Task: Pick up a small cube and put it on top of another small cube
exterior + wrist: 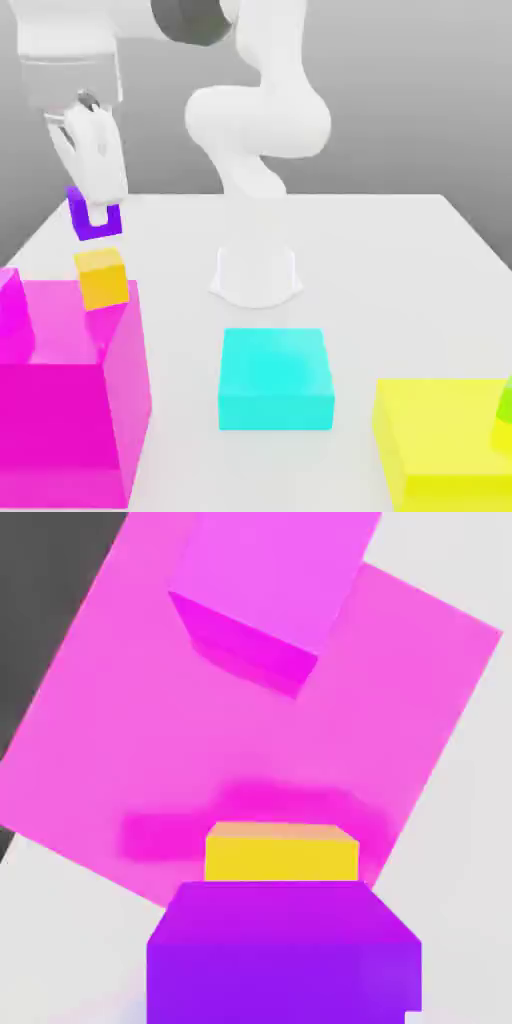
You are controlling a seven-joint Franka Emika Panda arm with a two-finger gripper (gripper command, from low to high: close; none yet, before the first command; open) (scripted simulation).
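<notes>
nearest to us in the exterior view we see the big pink block on the left, the blue block in the middle and the yellow block on the right, with a small green thing on the yellow one. all sit on the white table. the orange cube rests on the pink block, at its back corner. just above it, a little apart, hangs the purple cube. the gripper has its fingers clamped on the purple cube, and the cube is up in the air. behind stands the white arm. in the hand view the purple cube is close, with the orange cube past it on the pink block.
</notes>
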